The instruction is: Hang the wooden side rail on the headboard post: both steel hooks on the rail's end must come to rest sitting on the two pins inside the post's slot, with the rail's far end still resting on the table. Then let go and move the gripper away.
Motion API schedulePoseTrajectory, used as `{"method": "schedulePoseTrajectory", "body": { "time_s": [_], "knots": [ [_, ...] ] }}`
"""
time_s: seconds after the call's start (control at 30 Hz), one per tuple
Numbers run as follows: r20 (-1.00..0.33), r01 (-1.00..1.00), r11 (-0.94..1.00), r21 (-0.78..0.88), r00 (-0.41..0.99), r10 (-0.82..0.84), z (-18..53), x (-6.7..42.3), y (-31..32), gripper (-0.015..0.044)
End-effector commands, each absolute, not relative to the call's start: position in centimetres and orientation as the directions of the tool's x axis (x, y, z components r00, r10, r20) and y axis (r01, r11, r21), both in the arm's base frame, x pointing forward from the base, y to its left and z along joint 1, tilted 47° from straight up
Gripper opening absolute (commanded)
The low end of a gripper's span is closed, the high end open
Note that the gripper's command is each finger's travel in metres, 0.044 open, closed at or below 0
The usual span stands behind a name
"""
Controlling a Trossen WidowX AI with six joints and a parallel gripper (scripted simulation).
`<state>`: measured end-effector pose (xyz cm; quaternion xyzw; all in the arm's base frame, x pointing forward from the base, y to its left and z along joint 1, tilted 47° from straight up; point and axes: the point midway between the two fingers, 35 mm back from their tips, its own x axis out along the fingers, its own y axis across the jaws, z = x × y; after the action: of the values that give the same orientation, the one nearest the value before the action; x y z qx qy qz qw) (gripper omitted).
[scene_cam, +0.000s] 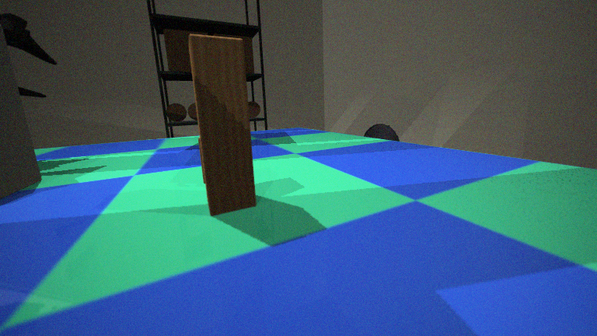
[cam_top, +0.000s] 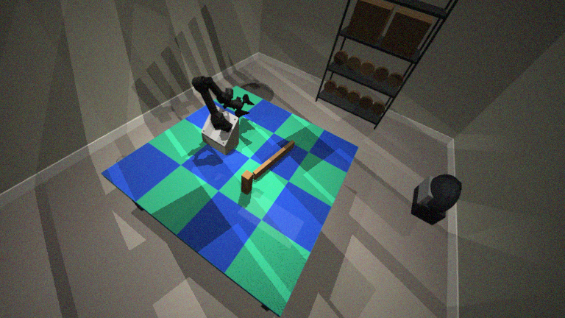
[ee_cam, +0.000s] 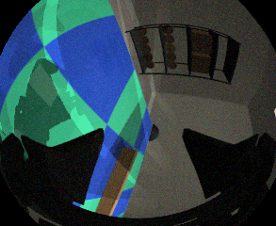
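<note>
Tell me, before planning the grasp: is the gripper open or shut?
Open. In the wrist view the gripper's two fingers stand wide apart with nothing between them, only the rail, table and room beyond.

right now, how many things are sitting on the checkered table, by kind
wooden side rail: 1
wooden headboard post: 1
robot arm on its grey base block: 1, its pincer open and holding nothing
total: 3
</note>
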<state>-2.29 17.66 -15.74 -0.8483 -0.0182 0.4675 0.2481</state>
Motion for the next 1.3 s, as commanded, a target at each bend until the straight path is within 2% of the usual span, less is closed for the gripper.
{"method": "schedulePoseTrajectory", "body": {
  "time_s": [0.0, 0.03, 0.37, 0.43, 0.5, 0.6, 0.7, 0.77, 0.9, 1.03, 1.13, 1.27],
  "knots": [
    [-0.784, -0.201, -0.876, -0.438, 0.562, 0.263, -15.6, -2.3, 17.8, 0.0426],
    [-0.784, -0.201, -0.876, -0.438, 0.562, 0.263, -15.4, -2.4, 18.1, 0.044],
    [-0.782, -0.2, -0.875, -0.441, 0.563, 0.265, -11.2, -2.6, 22.4, 0.044],
    [-0.782, -0.274, -0.833, -0.48, 0.564, 0.265, -11.5, -2.2, 22.4, 0.044],
    [-0.777, -0.445, -0.7, -0.559, 0.576, 0.254, -10.8, -0.5, 23.1, 0.044],
    [-0.764, -0.657, -0.4, -0.639, 0.601, 0.233, -9.6, 2.4, 23.9, 0.044],
    [-0.748, -0.758, -0.039, -0.651, 0.631, 0.207, -8.3, 5.6, 24.3, 0.044],
    [-0.734, -0.756, 0.211, -0.619, 0.653, 0.185, -7.4, 7.8, 24.2, 0.044],
    [-0.703, -0.593, 0.656, -0.467, 0.699, 0.131, -5.7, 12.2, 23.3, 0.044],
    [-0.666, -0.27, 0.938, -0.216, 0.743, 0.06, -3.8, 16.5, 21.4, 0.044],
    [-0.635, 0.017, 1.0, 0.013, 0.772, -0.005, -2.4, 19.6, 19.4, 0.044],
    [-0.59, 0.361, 0.872, 0.332, 0.801, -0.107, -0.5, 23.1, 15.9, 0.044]
  ]
}}
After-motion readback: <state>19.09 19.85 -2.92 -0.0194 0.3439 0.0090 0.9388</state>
